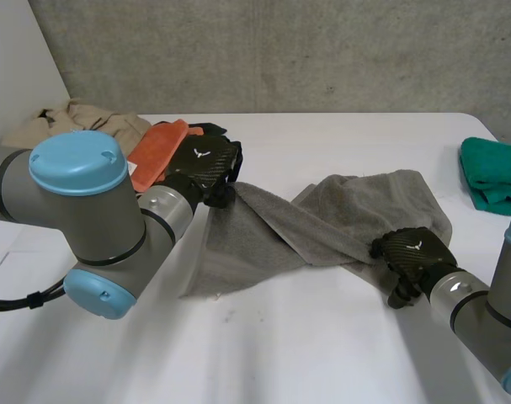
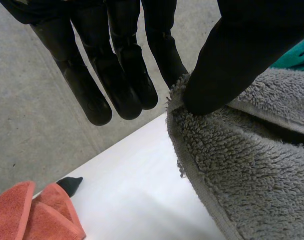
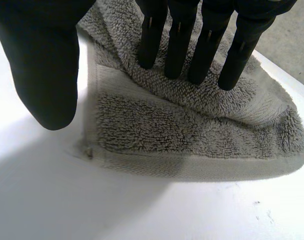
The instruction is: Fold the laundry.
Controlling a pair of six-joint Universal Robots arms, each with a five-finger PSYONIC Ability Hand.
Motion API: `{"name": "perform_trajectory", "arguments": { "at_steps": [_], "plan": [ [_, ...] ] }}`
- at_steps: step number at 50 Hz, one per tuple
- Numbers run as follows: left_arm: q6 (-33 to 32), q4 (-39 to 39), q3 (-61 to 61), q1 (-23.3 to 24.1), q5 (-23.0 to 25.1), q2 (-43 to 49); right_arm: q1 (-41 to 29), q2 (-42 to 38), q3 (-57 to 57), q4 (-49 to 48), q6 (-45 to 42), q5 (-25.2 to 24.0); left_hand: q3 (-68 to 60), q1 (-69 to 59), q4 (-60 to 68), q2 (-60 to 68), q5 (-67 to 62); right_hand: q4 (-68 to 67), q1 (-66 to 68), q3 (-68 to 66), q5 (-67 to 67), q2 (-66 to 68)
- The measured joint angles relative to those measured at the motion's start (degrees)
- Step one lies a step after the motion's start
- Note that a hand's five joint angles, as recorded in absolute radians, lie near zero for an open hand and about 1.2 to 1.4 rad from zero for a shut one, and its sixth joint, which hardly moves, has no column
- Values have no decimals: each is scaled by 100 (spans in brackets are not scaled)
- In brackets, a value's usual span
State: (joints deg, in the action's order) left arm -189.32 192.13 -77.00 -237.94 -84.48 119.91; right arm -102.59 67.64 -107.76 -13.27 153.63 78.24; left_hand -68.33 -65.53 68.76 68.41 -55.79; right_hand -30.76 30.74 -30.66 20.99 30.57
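The grey towel (image 1: 322, 227) is found at the middle of the worktop (image 1: 322, 345), rumpled and twisted across itself rather than laid flat. No clean fold is seen in it, so its folding is judged to be barely begun. Its corner at 10 o'clock is pinched between the thumb and straight fingers of the left hand (image 1: 206, 168) and is raised a little off the surface, with the cloth slanting down from it. The right hand (image 1: 413, 255) is laid on the towel's corner at 4 o'clock: its fingers (image 3: 179, 45) are straight and pressed on the pile, the thumb is held apart just beside the hem, and nothing is gripped. At 3 o'clock a teal cloth (image 1: 495, 172) is seen in a compact bundle and is taken to be done already. At 10 o'clock an orange cloth (image 1: 158, 151) is lying, seemingly folded, with a beige garment (image 1: 78, 118) heaped behind it, which is judged to be left. The towel has yet to be spread, squared and folded.
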Motion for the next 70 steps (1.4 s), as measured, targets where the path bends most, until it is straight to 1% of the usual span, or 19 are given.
{"name": "perform_trajectory", "arguments": {
  "at_steps": [4,8,14,17,21,23,32,36,37,42,46,50,51,52,56,57,63,68,70],
  "plan": [
    [0,5,-2,-16,-1,11,1,-142,79,-138,-40,-4,0,0,0,0,0,-57,39,-78,65,49],
    [0,7,-15,-53,-1,7,2,-302,176,-244,-95,-5,0,0,0,0,0,-364,402,-401,351,409],
    [7,-1,-35,-123,5,2,26,-457,276,-410,-251,9,0,0,0,0,0,-1310,982,-1329,548,1341],
    [8,-5,-37,-139,11,0,53,-484,305,-500,-327,14,0,0,0,0,0,-1546,1185,-1552,548,1541],
    [9,-10,-44,-157,18,-2,78,-539,380,-590,-422,23,0,0,0,0,0,-1795,1485,-1791,1560,1789],
    [11,-11,-50,-172,18,-2,84,-590,437,-616,-470,37,0,0,0,0,0,-1918,1612,-1919,1823,1897],
    [13,-15,-66,-218,19,-2,148,-773,651,-758,-683,86,0,0,0,0,0,-2196,1911,-2203,2122,2192],
    [10,-19,-65,-223,20,-1,184,-782,705,-825,-749,90,0,0,0,0,0,-3047,2825,-3101,2968,3107],
    [10,-21,-65,-224,22,1,201,-768,735,-860,-776,96,0,0,0,0,0,-3607,3333,-3589,3504,3606],
    [8,-41,-62,-225,26,2,252,-670,848,-892,-810,131,0,0,0,0,0,-3773,3336,-3699,3578,3653],
    [5,-88,-66,-219,25,-44,286,-297,962,-748,-818,156,0,0,0,0,0,-3775,3336,-3699,3580,3653],
    [2,-330,-84,-234,12,-348,291,564,1289,-16,-875,142,0,0,1,0,0,-3777,3336,-3699,3579,3653],
    [2,-362,-86,-240,9,-395,291,640,1340,78,-880,140,0,0,1,0,0,-3777,3336,-3699,3579,3653],
    [3,-496,-89,-281,1,-629,294,908,1558,471,-893,128,0,0,0,0,0,-3777,3341,-3699,3579,3653],
    [6,-756,-94,-397,-11,-1210,311,1375,2196,1407,-900,74,0,0,1,0,0,-3778,3336,-3699,3579,3653],
    [7,-845,-96,-450,-14,-1491,331,1575,2649,1949,-895,26,-2,0,1,0,0,-3778,3336,-3699,3579,3653],
    [5,-1039,-136,-588,1,-2590,496,1931,4078,3296,-875,-154,-3,0,1,0,0,-3778,3342,-3699,3579,3653],
    [-5,-1167,-246,-614,28,-2937,636,1928,4562,3777,-870,-250,-4,0,1,0,0,-3779,3336,-3717,3579,3653],
    [-8,-1200,-281,-616,34,-2884,663,1843,4593,3839,-864,-273,-4,0,1,0,0,-3779,3336,-3734,3579,3653]
  ]
}}
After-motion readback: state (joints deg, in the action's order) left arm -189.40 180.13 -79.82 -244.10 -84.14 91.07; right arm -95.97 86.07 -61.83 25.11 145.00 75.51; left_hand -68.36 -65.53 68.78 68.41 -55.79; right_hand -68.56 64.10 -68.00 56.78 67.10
